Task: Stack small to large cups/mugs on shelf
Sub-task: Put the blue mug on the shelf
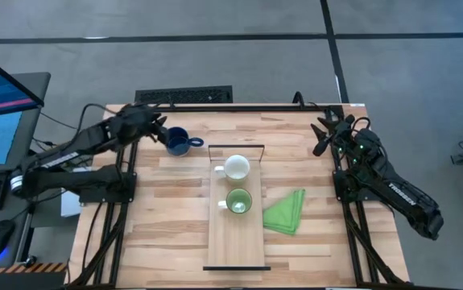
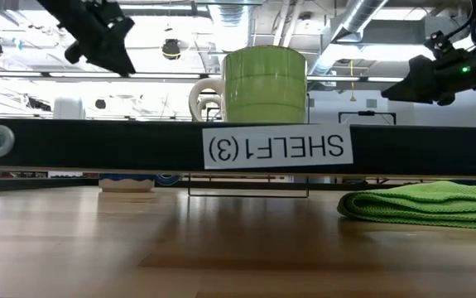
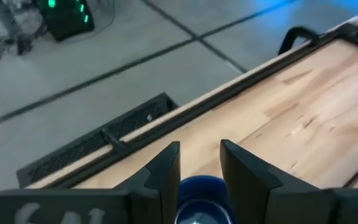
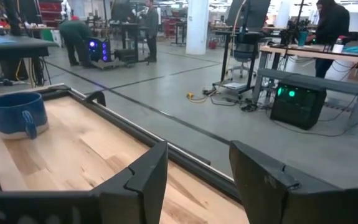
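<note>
Looking down from high view: white mug [image 1: 237,167] and light green mug [image 1: 238,200] sitting on shelf [image 1: 235,242]; dark blue mug [image 1: 177,142] standing on tabletop [image 1: 167,209] off shelf's far-left end, left gripper [image 1: 160,127] hovering just beside it; folded green cloth [image 1: 286,212] lying right of shelf.

Low view: green mug showing above shelf edge.

Left wrist view: fingers [image 3: 166,171] parted, holding nothing, blue mug below.

Right wrist view: right gripper [image 4: 197,168] waiting at far-right corner, fingers spread, empty.

a folded green cloth [image 1: 286,213] lies on the wooden table [image 1: 167,209] toward its right edge; people stand in the room beyond.
</note>
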You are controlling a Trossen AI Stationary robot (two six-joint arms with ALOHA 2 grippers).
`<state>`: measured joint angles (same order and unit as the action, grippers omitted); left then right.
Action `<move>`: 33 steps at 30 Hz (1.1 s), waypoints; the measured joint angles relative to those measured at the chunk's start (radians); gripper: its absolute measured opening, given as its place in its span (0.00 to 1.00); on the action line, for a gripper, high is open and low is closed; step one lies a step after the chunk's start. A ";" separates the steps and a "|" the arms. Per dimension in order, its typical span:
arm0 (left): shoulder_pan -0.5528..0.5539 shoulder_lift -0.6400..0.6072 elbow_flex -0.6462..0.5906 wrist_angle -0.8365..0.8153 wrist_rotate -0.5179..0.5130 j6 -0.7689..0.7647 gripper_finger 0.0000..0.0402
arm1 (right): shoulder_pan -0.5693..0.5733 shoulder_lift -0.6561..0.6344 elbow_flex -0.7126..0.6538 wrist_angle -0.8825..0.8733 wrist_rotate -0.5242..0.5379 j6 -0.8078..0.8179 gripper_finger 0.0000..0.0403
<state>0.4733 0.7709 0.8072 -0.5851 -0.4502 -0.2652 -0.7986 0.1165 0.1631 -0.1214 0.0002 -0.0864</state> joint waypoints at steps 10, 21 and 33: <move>0.140 0.252 0.064 -0.112 0.079 -0.037 0.46 | 0.000 0.000 0.000 -0.006 0.000 0.000 0.48; 0.255 0.421 0.121 -0.186 0.237 -0.098 0.62 | 0.000 0.000 0.000 -0.043 0.000 0.000 0.49; 0.286 0.493 0.122 -0.257 0.263 -0.054 0.62 | 0.000 0.000 0.000 -0.077 0.000 -0.001 0.49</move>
<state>0.7597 1.2640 0.9291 -0.8418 -0.1875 -0.3192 -0.7986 0.1165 0.1633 -0.1985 0.0002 -0.0872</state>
